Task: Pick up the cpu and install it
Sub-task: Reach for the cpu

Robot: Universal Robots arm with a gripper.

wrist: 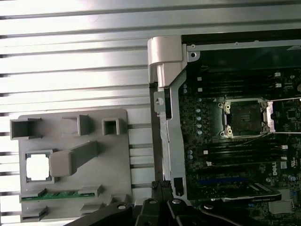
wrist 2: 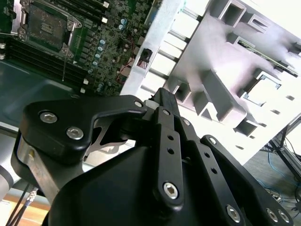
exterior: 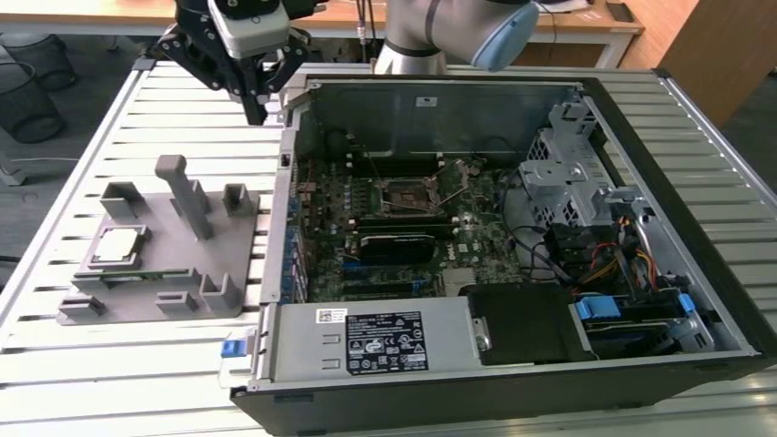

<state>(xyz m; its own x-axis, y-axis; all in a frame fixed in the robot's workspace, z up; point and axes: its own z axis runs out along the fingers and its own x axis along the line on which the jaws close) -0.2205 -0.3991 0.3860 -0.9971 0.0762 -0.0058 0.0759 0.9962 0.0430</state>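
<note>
The cpu [exterior: 118, 246] lies flat, silvery top up, in a square pocket of the grey fixture [exterior: 170, 305] on the slatted table at the exterior view's left. In both wrist views the cpu [wrist: 37, 167] [wrist 2: 264, 89] sits in that same pocket. My gripper [exterior: 255, 111] hangs high over the table at the back, between the fixture and the open computer case [exterior: 680, 173], with its fingertips drawn together and nothing held. It is well clear of the cpu. The empty black socket [exterior: 410, 196] [wrist: 244, 117] [wrist 2: 47, 21] lies open on the green motherboard inside the case.
A green memory stick [wrist: 61, 194] rests in a slot of the fixture beside the cpu. Tall grey posts [exterior: 182, 196] rise from the fixture. The case wall [wrist: 164, 113] stands between fixture and motherboard. Cables and a drive cage [exterior: 570, 173] crowd the case's far side.
</note>
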